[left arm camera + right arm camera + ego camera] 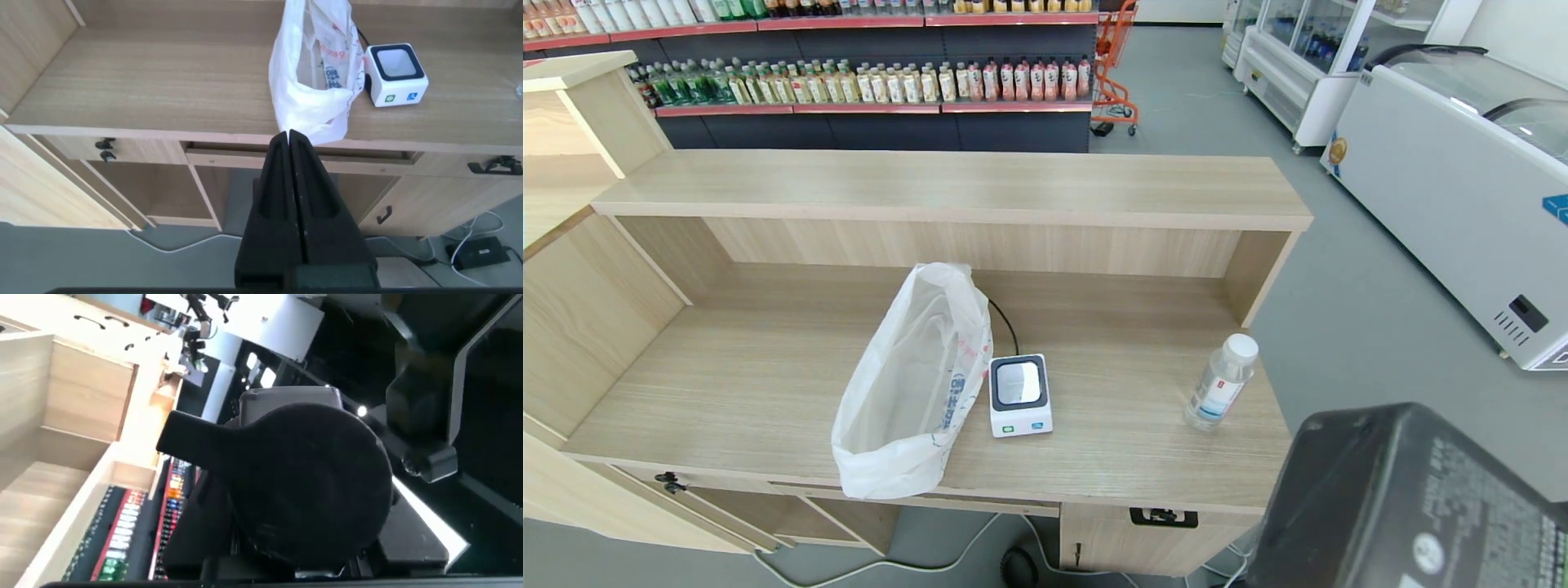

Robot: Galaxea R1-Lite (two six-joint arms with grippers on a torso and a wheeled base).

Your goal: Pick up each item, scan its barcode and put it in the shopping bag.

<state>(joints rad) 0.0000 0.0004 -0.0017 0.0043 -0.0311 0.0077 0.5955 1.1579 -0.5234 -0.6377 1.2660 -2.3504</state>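
A clear water bottle (pixel 1221 382) with a white cap stands upright near the counter's right end. A white plastic shopping bag (pixel 907 384) lies open at the counter's middle, its mouth at the front edge; the left wrist view shows the bag (pixel 315 61) too. A white barcode scanner (pixel 1019 394) sits just right of the bag, and the scanner (pixel 395 73) faces up. My left gripper (pixel 289 135) is shut with nothing in it, above and in front of the counter's front edge, in front of the bag. My right arm (pixel 1413 498) is raised off the counter's right front corner.
The wooden counter (pixel 727 384) has a raised back shelf (pixel 947 188) and a side wall on the left. A black cable (pixel 1005 322) runs back from the scanner. Drawers (pixel 106 151) sit under the front edge. Freezers (pixel 1445 180) stand to the right, drink shelves behind.
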